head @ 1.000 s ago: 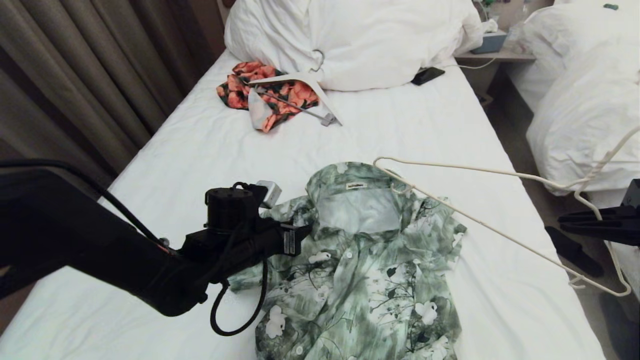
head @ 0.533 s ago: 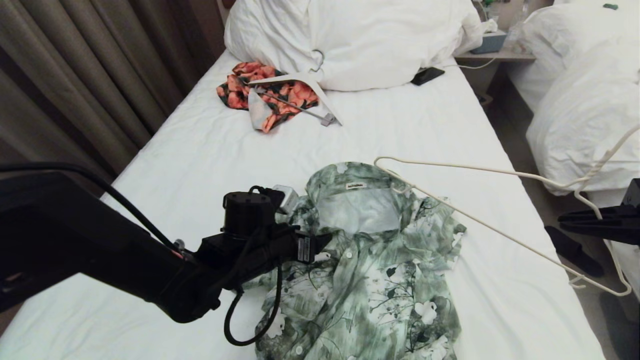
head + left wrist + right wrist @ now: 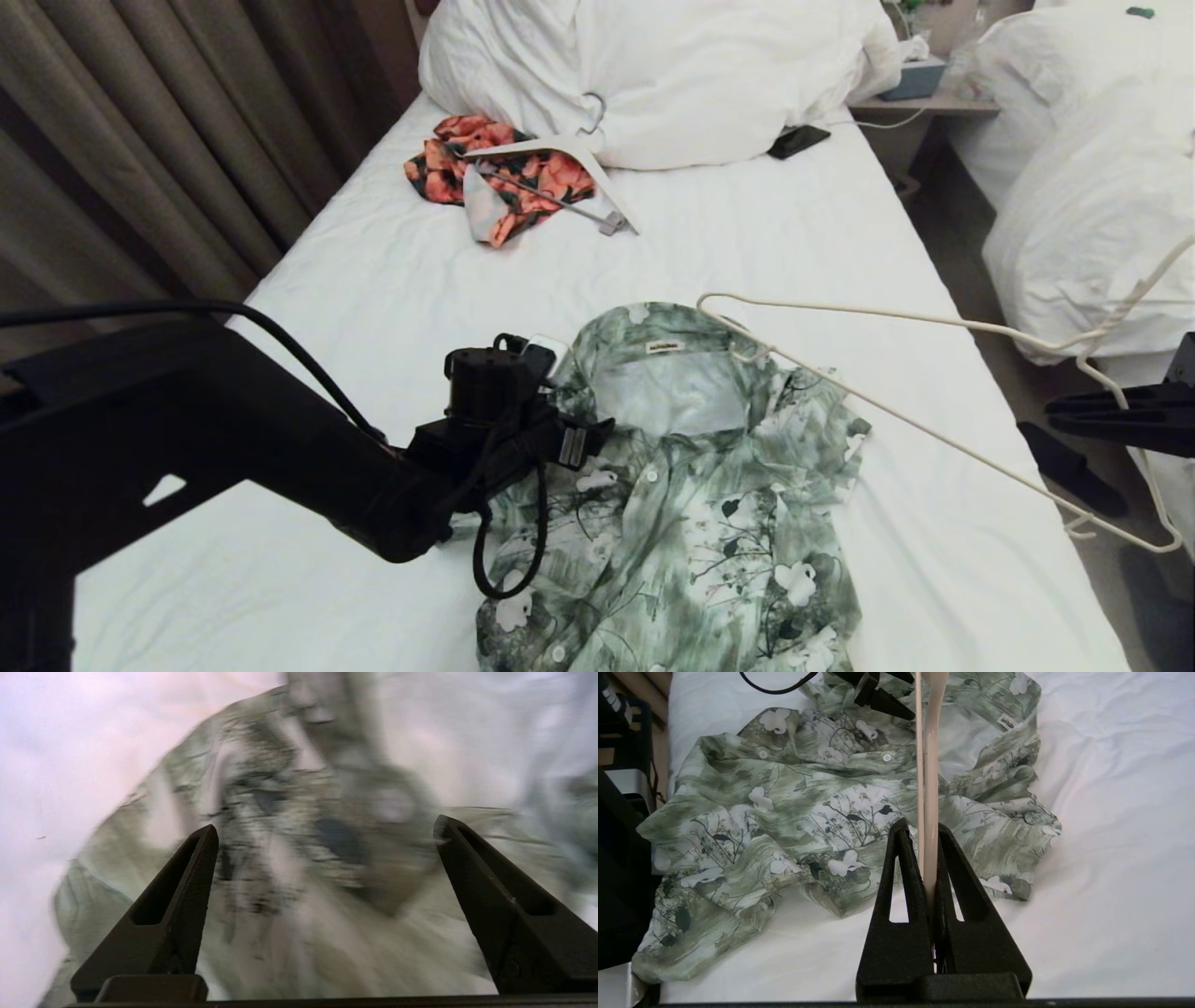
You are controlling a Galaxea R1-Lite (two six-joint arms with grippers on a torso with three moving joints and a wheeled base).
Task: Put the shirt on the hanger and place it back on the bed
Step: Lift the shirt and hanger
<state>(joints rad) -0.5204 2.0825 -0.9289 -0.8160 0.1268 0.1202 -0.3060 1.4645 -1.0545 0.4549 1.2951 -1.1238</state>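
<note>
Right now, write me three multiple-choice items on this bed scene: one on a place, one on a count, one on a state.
1. Where does the shirt lie?
A. on the bed
B. on the floor
C. over the pillows

2. How many hangers are in the head view?
A. one
B. two
C. four

3. What state is the right gripper in?
A. open, empty
B. shut on the hanger
C. shut on the shirt

Answers: 1 A, it is spread on the white sheet. 2 B, the thin cream one, plus a white hanger on the orange garment. 3 B, its fingers pinch the cream wire.
</note>
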